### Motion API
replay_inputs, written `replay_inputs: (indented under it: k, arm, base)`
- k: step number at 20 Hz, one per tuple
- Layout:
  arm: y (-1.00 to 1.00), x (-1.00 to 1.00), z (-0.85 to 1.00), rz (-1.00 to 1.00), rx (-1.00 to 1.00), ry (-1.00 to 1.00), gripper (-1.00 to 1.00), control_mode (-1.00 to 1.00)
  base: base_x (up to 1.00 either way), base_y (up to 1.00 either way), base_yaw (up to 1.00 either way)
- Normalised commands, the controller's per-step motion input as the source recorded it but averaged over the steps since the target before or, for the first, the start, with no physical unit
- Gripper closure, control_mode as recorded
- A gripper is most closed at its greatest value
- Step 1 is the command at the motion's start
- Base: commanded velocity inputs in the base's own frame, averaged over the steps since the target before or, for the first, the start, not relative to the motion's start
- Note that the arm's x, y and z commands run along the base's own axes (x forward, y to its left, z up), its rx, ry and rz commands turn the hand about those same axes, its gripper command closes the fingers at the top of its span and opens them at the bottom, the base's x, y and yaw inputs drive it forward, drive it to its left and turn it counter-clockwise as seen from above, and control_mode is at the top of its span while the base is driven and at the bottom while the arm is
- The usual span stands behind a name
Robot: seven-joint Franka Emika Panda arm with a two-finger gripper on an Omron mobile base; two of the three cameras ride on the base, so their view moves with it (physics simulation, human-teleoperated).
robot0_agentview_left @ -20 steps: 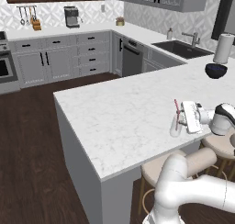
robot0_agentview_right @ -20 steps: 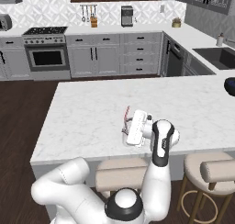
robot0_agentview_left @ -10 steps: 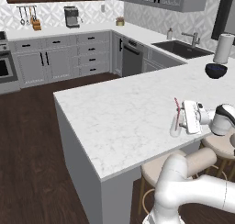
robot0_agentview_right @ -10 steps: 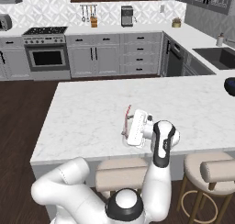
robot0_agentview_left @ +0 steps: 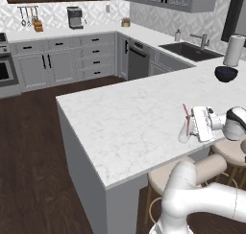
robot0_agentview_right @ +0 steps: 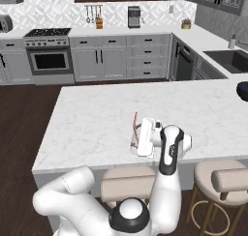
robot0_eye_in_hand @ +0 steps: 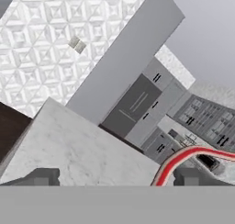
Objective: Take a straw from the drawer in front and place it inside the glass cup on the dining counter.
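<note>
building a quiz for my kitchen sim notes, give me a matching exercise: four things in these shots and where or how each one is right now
Things
1. straw
2. glass cup
3. pincer
4. dark blue bowl

States
A. open, right beside the cup
B. stands near the dining counter's front edge
C. next to the paper-towel roll, far end of the counter
D. upright in the cup, pink-red, bent top

Pairs: 1-D, 2-B, 3-A, 4-C

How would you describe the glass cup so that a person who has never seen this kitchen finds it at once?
Find the white marble dining counter, then its edge above the stools. The glass cup stands there, just before the gripper. It is small and translucent, and a pink-red straw rises from it.
</note>
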Motion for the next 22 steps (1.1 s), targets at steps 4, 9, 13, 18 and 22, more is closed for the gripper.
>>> replay_inputs:
  k: [4,9,13,18,22]
  arm:
    - [0.00,-0.01,-0.07,-0.07,-0.35,-0.04,-1.00,-1.00]
    - [0.04,0.00,-0.02,-0.08,-0.36,-0.01,-1.00,-1.00]
    - [0.11,-0.18,0.00,-0.07,-0.35,-0.09,-1.00,-1.00]
    - [0.03,-0.06,0.00,-0.07,-0.29,-0.09,-1.00,-1.00]
    - [-0.07,-0.08,0.14,-0.10,-0.23,-0.29,-1.00,-1.00]
  base:
    - [0.00,0.00,0.00]
    - [0.00,0.00,0.00]
    - [0.00,0.00,0.00]
    - [0.00,0.00,0.00]
    - [0.00,0.00,0.00]
